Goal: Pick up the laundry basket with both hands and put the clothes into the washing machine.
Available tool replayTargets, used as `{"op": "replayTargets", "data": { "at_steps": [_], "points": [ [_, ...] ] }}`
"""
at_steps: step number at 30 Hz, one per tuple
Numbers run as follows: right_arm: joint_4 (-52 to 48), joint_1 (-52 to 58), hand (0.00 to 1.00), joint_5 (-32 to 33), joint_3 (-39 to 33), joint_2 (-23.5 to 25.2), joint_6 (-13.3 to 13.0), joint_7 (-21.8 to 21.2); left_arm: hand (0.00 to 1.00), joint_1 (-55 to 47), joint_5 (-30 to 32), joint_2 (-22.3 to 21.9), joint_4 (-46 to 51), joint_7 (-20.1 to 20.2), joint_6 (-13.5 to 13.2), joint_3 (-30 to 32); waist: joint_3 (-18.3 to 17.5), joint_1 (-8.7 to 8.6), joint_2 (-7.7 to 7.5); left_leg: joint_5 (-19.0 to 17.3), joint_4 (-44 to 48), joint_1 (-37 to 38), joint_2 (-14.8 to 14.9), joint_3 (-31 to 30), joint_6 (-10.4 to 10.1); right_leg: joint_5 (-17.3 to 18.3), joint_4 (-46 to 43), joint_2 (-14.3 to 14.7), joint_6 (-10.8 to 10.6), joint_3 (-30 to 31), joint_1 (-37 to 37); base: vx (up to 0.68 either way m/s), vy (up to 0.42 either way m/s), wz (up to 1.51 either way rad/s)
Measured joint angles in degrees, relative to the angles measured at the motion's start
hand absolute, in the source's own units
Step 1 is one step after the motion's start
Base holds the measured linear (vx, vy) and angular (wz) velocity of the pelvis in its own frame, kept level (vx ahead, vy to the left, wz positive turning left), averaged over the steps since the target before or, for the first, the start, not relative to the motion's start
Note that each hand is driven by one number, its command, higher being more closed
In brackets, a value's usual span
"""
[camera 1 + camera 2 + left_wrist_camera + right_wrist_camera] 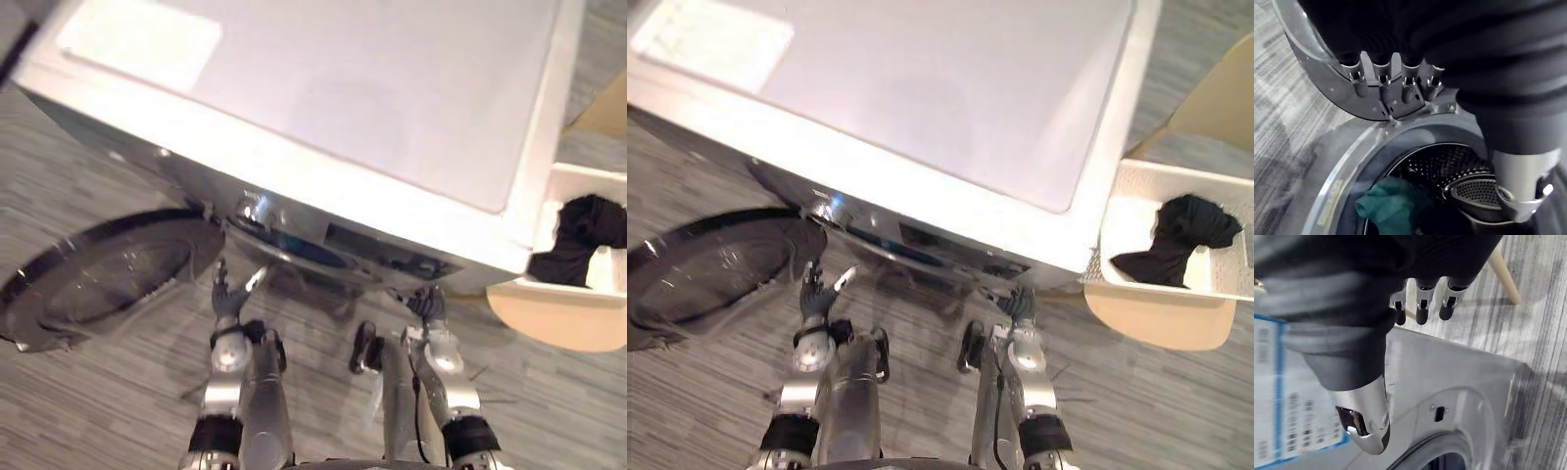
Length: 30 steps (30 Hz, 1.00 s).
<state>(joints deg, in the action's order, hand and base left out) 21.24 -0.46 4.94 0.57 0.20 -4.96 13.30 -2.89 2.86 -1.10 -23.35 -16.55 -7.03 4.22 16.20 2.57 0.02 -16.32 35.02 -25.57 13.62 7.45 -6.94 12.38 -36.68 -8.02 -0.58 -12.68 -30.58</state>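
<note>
Washer [921, 108], door [710, 269] open, teal cloth [1387, 205] in drum; basket [1127, 220] with black garment [1181, 240] beside it on the right; left hand [227, 299] and right hand [428, 304] empty, fingers loose: best turn right and grip opposite rims level.

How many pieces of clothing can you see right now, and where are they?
2. A black garment lies in the white basket right of the washing machine; a teal cloth sits inside its drum. More may be hidden deeper in.
</note>
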Motion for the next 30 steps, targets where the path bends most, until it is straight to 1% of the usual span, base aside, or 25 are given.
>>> {"op": "replayTargets", "data": {
  "at_steps": [2, 3, 5, 6, 7, 8, 10, 11, 12, 13, 14, 16, 18, 19, 20, 21, 22, 23, 24, 25, 26, 27, 28, 29, 30],
  "points": [
    [0.7, 2.7, 0.0, -1.1, 0.4, 0.2, -0.2, -1.2, 0.0, -1.8, 0.0, -0.1, -7.2, 1.9, 0.1, -0.3, -3.5, -0.13, 0.05, 1.7, -6.2, 5.8, -0.2, 2.4, -0.1, -0.9, 4.5, 0.6, -0.5, 0.3, 4.1, 0.14, -0.006, -0.25],
    [1.4, 3.1, 0.0, -1.2, 0.5, 0.1, -0.4, -1.3, 0.0, -1.9, 0.1, 0.0, -9.1, 2.3, 0.1, -0.3, -4.2, -0.13, 0.08, 2.2, -7.9, 7.4, -0.3, 3.0, -0.3, -1.3, 5.7, 0.9, -0.5, 0.4, 5.1, 0.11, -0.013, -0.21],
    [7.3, 3.4, 0.0, -1.6, 1.6, -1.1, -1.3, -2.6, 0.0, -1.4, 0.1, 0.2, -18.0, 4.3, 0.2, -0.5, -7.2, -0.84, 1.08, 5.3, -15.7, 13.3, -0.6, 4.5, -0.7, -3.9, 12.8, 2.4, -0.5, 0.8, 10.0, 0.13, -0.005, -0.2],
    [9.1, 3.1, 0.0, -1.6, 1.8, -1.4, -1.3, -3.1, 0.0, -1.3, 0.1, 0.2, -19.5, 4.6, 0.3, -0.9, -7.4, -1.15, 1.43, 5.9, -17.5, 14.7, -0.6, 4.9, -0.8, -4.5, 14.4, 2.9, -0.5, 1.0, 11.2, 0.14, 0.016, -0.23],
    [11.8, 2.2, 0.0, -1.6, 1.9, -1.8, -1.3, -3.6, 0.0, -1.2, 0.1, 0.3, -21.5, 5.4, 0.3, -1.6, -7.9, -1.64, 2.17, 6.8, -19.8, 16.6, -0.6, 5.6, -1.0, -5.8, 17.1, 3.7, -0.6, 1.4, 12.8, 0.15, 0.04, -0.48],
    [15.0, 1.6, 0.0, -1.8, 1.9, -2.2, -1.3, -3.7, 0.0, -0.8, 0.2, 0.3, -23.3, 6.1, 0.4, -2.0, -8.2, -1.66, 2.8, 7.5, -21.6, 18.9, -0.5, 7.0, -1.2, -7.5, 20.0, 5.0, -0.5, 2.9, 14.5, 0.13, 0.041, -0.5],
    [17.5, 1.4, 0.0, -1.8, 1.9, -2.8, -1.2, -3.9, 0.0, -0.4, 0.3, 0.3, -24.9, 6.6, 0.4, -2.4, -8.4, -1.65, 3.27, 7.8, -22.6, 20.6, -0.5, 7.3, -1.4, -9.2, 22.6, 6.0, -0.6, 4.4, 16.1, 0.08, 0.026, -0.57],
    [19.3, 1.3, 0.0, -1.8, 1.9, -3.3, -1.2, -4.6, 0.0, 0.8, 0.8, 0.2, -26.5, 6.7, 0.4, -2.8, -8.7, -1.72, 3.64, 8.0, -22.6, 21.4, -0.9, 5.6, -1.0, -10.8, 25.2, 6.5, -0.9, 5.8, 17.5, 0.06, 0.022, -0.53],
    [19.8, 1.0, 0.0, -1.7, 1.8, -3.5, -1.2, -4.7, 0.0, 1.3, 1.1, 0.2, -27.0, 6.8, 0.5, -3.1, -8.7, -1.74, 3.68, 8.2, -22.6, 21.5, -1.3, 4.5, -0.7, -11.4, 26.2, 6.6, -1.0, 6.5, 17.9, 0.05, 0.014, -0.52],
    [21.2, 0.9, 0.0, -1.7, 1.6, -4.2, -1.2, -4.8, 0.0, 2.3, 1.8, 0.3, -27.8, 7.3, 0.4, -4.1, -8.7, -1.77, 3.67, 8.8, -23.0, 22.0, -2.4, 1.7, -0.3, -13.1, 28.7, 6.7, -1.5, 8.0, 18.8, 0.02, 0.004, -0.66],
    [22.0, 1.0, 0.0, -1.6, 1.1, -5.7, -1.2, -4.9, 0.0, 2.9, 2.5, 0.3, -28.5, 7.8, 0.3, -4.6, -8.8, -1.79, 3.81, 8.9, -23.9, 23.2, -3.2, 0.2, -0.2, -15.4, 32.0, 6.9, -1.8, 10.2, 19.8, 0.0, 0.042, -0.74],
    [21.7, 1.1, 0.0, -1.5, 0.7, -6.5, -1.2, -5.4, 0.0, 3.3, 2.8, 0.6, -29.1, 7.8, 0.4, -4.7, -8.8, -2.27, 3.77, 8.9, -25.3, 24.6, -3.9, 1.2, -0.2, -18.1, 35.4, 7.0, -2.4, 13.5, 20.3, -0.04, 0.089, -0.89],
    [21.5, 1.4, 0.0, 2.0, -1.1, -7.6, -1.6, -8.9, 0.0, 3.5, 3.5, 1.7, -29.5, 8.4, 0.5, -4.8, -8.7, -3.22, 3.36, 8.4, -26.3, 25.7, -5.0, 4.2, 0.0, -21.0, 38.4, 6.9, -3.2, 18.3, 19.9, -0.11, 0.105, -1.21],
    [21.5, 1.5, 0.0, 3.6, -1.9, -8.2, -2.3, -9.8, 0.0, 3.6, 3.6, 2.4, -30.4, 9.0, 0.5, -5.4, -8.7, -3.29, 3.29, 6.8, -26.2, 26.2, -5.5, 5.8, 0.7, -22.1, 39.3, 7.4, -3.7, 21.8, 18.9, -0.12, 0.075, -1.42],
    [22.8, 1.1, 0.0, 4.0, -2.6, -8.3, -4.0, -10.6, 0.0, 3.7, 4.1, 2.9, -30.8, 9.1, 0.5, -5.9, -8.6, -3.33, 3.25, 5.2, -26.1, 26.5, -5.6, 6.6, 1.0, -22.6, 40.1, 8.0, -4.4, 24.4, 18.1, -0.16, 0.07, -2.15],
    [25.7, -0.5, 0.0, 4.5, -4.0, -7.7, -4.7, -10.9, 0.0, 3.9, 4.7, 3.6, -31.7, 10.3, 0.8, -6.3, -8.0, -3.4, 2.33, 2.3, -25.3, 27.1, -6.1, 9.7, 1.5, -23.2, 41.4, 9.1, -4.4, 28.8, 16.6, -0.14, 0.049, -2.01],
    [26.1, -0.4, 0.0, 4.5, -4.7, -7.2, -4.7, -10.4, 0.0, 4.2, 4.7, 4.0, -31.9, 10.6, 1.2, -6.5, -7.6, -3.7, 1.89, 1.6, -24.8, 26.9, -6.0, 12.5, 1.9, -22.1, 42.3, 9.0, -3.3, 27.5, 16.3, -0.16, 0.042, -1.9],
    [26.8, -0.7, 0.0, 4.4, -5.1, -7.0, -4.5, -9.5, 0.0, 4.3, 4.7, 4.3, -31.9, 10.8, 1.3, -6.5, -7.4, -3.79, 1.87, 1.2, -24.7, 27.2, -5.4, 15.2, 2.3, -20.9, 42.2, 8.9, -1.6, 24.1, 15.6, -0.15, -0.007, -1.51],
    [27.6, -0.8, 0.0, 3.9, -5.2, -6.9, -3.7, -8.1, 0.0, 4.4, 4.6, 4.3, -31.9, 10.9, 1.5, -6.6, -6.9, -3.78, 2.98, 1.2, -24.3, 27.5, -3.4, 19.7, 2.2, -20.0, 38.6, 8.1, 0.3, 14.1, 13.1, -0.1, -0.036, -1.67],
    [27.6, -0.4, 0.0, 3.7, -5.2, -6.6, -3.2, -7.6, 0.0, 4.4, 4.7, 4.7, -32.1, 11.2, 1.7, -6.6, -6.9, -4.49, 2.86, 1.2, -24.3, 28.3, -2.5, 22.9, 1.9, -18.2, 31.8, 7.0, 3.3, 3.2, 11.2, 0.01, -0.051, -1.96],
    [27.6, 0.1, 0.0, 3.4, -5.3, -6.3, -3.1, -7.2, 0.0, 4.5, 4.7, 4.9, -32.4, 11.3, 1.8, -6.6, -7.0, -5.01, 2.72, 1.4, -24.4, 30.2, -2.5, 26.4, 1.5, -14.0, 25.5, 4.8, 6.8, -8.9, 11.0, 0.12, -0.031, -1.88],
    [27.6, 0.1, 0.0, 3.4, -5.3, -6.2, -3.1, -6.9, 0.0, 4.7, 4.7, 4.9, -32.6, 11.2, 1.8, -7.0, -7.1, -4.86, 2.58, 1.3, -24.2, 31.0, -2.5, 29.5, 1.3, -12.3, 23.6, 3.0, 7.6, -16.5, 11.5, 0.14, -0.032, -2.03],
    [27.7, -0.4, 0.0, 3.4, -5.3, -6.2, -3.1, -6.8, 0.0, 5.0, 4.7, 4.9, -32.8, 11.3, 1.8, -7.1, -7.1, -4.77, 2.51, 1.3, -23.9, 31.9, -2.6, 32.7, 1.3, -9.9, 21.7, 1.2, 11.1, -24.3, 11.7, 0.12, -0.056, -2.19],
    [27.7, -0.9, 0.0, 3.3, -5.1, -6.1, -3.1, -6.9, 0.0, 5.2, 4.7, 4.8, -33.0, 11.4, 1.8, -7.1, -6.9, -4.84, 2.98, 1.4, -24.0, 32.9, -2.0, 35.4, 1.1, -7.9, 19.8, -0.4, 11.0, -31.0, 12.5, 0.12, -0.097, -2.03],
    [27.8, -1.1, 0.0, 3.2, -5.1, -6.0, -3.1, -6.8, 0.0, 5.1, 4.7, 4.9, -33.0, 11.3, 1.8, -7.1, -6.9, -4.65, 2.97, 1.3, -24.0, 33.7, -2.1, 36.7, 0.9, -7.2, 18.6, -1.2, 9.9, -33.2, 12.5, 0.18, -0.187, -2.36]
  ]
}}
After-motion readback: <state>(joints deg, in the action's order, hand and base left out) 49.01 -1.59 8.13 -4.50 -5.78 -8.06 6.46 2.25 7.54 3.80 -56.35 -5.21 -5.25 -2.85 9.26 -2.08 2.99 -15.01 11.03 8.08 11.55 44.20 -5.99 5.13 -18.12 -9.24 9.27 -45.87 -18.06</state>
